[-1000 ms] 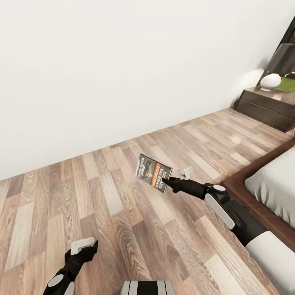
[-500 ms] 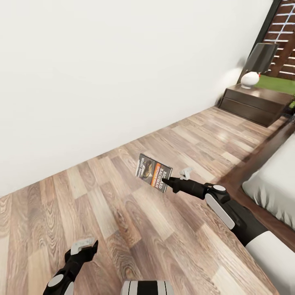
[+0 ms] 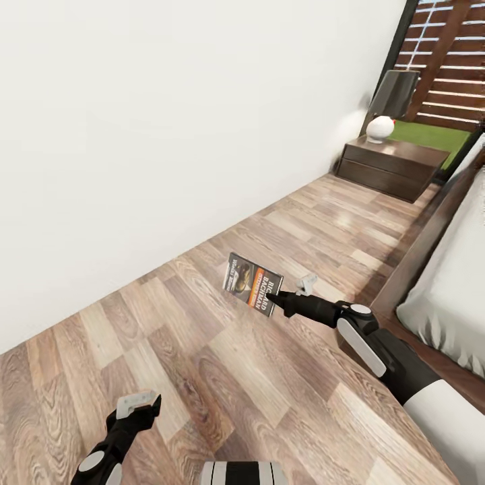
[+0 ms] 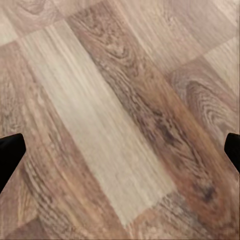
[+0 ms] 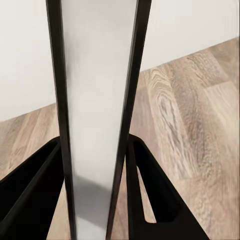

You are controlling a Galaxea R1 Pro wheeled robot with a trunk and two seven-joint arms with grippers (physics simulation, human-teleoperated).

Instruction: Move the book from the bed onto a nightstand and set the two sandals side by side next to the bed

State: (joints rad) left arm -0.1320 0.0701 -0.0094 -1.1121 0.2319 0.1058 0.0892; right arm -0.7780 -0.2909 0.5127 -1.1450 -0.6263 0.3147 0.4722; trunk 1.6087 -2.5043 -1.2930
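Wood-plank floor (image 3: 202, 350) runs along a white wall (image 3: 168, 101) toward the far right corner of the bedroom, where a dark nightstand (image 3: 391, 165) stands with a lamp (image 3: 387, 108) on top, in front of glass that looks out on lawn and a slat fence. At the right edge lies the bed (image 3: 448, 283), its pale mattress set in a dark frame.

The book (image 3: 252, 283) is off the bed: the right hand (image 3: 277, 296) is clamped on its near edge and holds it in the air above the floor, cover facing the head camera. In the right wrist view the book (image 5: 97, 100) appears edge-on, pinched between the two dark fingers (image 5: 30, 190). The left hand (image 3: 138, 407) hangs low at the near left with nothing in it; in its own wrist view the fingertips (image 4: 10, 152) sit far apart over bare planks.

Judging by this, the pickup is done and the carry is under way, with the nightstand well apart from the book along the wall. Setting the book down on it is left to do, and so is the whole sandal part of the task.
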